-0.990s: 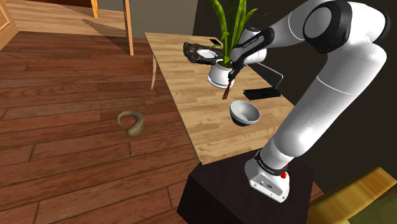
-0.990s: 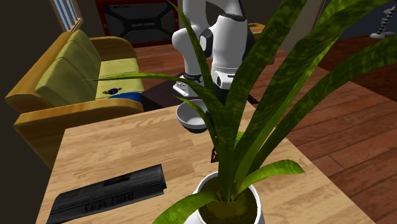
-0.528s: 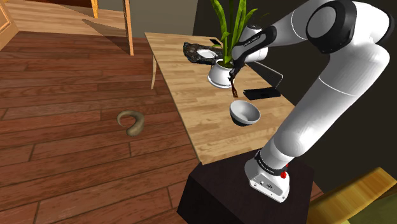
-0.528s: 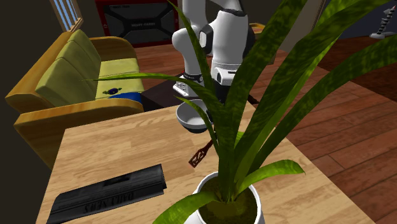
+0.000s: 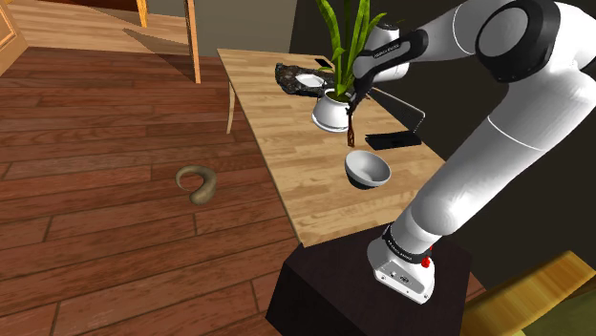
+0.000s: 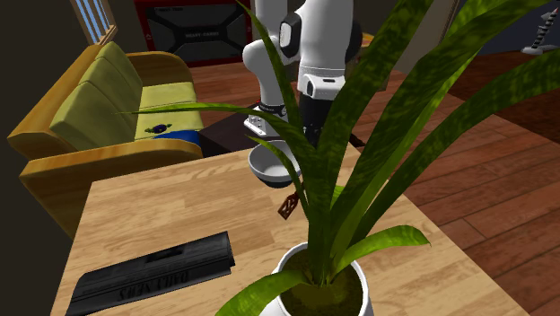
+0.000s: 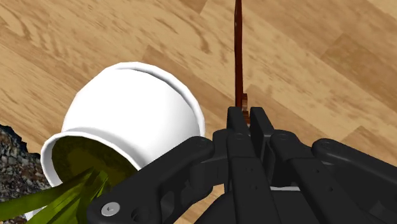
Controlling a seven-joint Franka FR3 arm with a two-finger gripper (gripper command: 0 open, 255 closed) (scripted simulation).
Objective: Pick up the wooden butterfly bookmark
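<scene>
The butterfly bookmark (image 5: 351, 128) is a thin dark-brown strip hanging above the light wooden table (image 5: 287, 157), beside the white plant pot (image 5: 329, 114). My gripper (image 5: 354, 99) is shut on its upper end. In the wrist view the two black fingers (image 7: 236, 121) pinch the strip (image 7: 239, 51) edge-on, with the pot (image 7: 127, 108) close alongside. In the second exterior view the bookmark (image 6: 288, 205) dangles in the air behind the plant's leaves, its carved end lowest.
A grey bowl (image 5: 367, 168) sits just below the bookmark, toward the stand. A black newspaper (image 5: 393, 139) lies beside the pot, and a dark lumpy object (image 5: 300, 78) lies at the table's far end. A yellow sofa (image 6: 108, 117) stands beyond the table.
The gripper has risen and shifted slightly away from the plant with the bookmark in it. The strip has swung from a slant to hang nearly straight down, higher above the table.
</scene>
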